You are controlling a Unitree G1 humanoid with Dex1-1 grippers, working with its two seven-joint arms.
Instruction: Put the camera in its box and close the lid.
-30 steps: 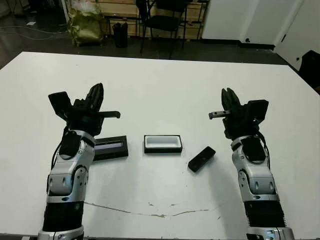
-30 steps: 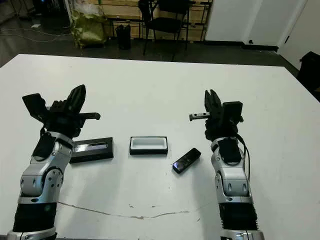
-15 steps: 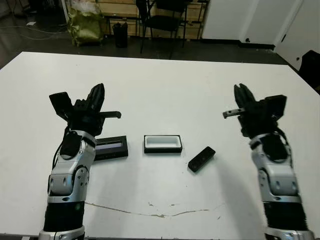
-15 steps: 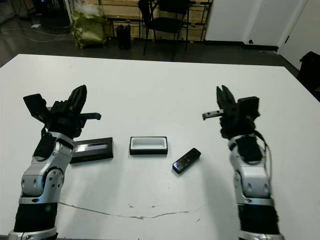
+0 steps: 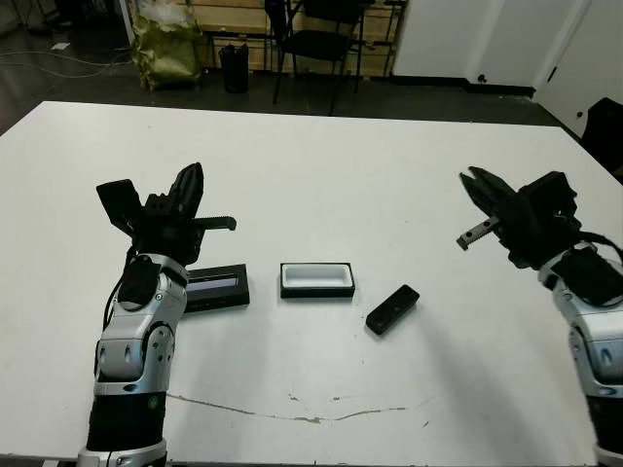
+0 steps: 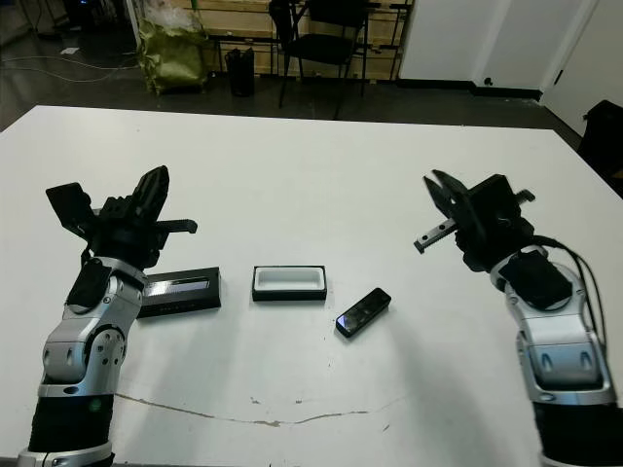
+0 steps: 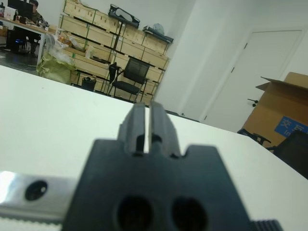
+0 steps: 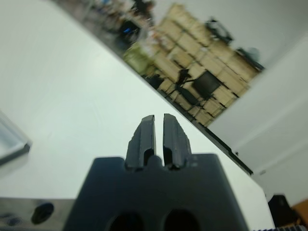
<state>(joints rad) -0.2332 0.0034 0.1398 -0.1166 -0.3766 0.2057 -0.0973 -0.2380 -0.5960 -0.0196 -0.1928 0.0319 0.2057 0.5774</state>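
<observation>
I've got the camera [image 5: 392, 309] lying flat on the table [image 5: 321, 175], a slim matte black bar turned at an angle, its near end glinting pale in the right eye view. It sits just beside the box's [image 5: 316, 280] right end, a little nearer to me, not touching it. The box is a shallow black tray showing its white lining, empty and open. To its left lies the lid [image 5: 216, 289], flat and black with a pale glossy strip along its face, partly hidden behind my left arm. My left gripper [image 5: 188, 185] hangs above the table behind the lid, fingers pressed almost together with only a sliver of light between them. My right gripper [image 5: 478, 181] is out to the right, well apart from the camera, tilted, its fingers likewise nearly closed on nothing.
</observation>
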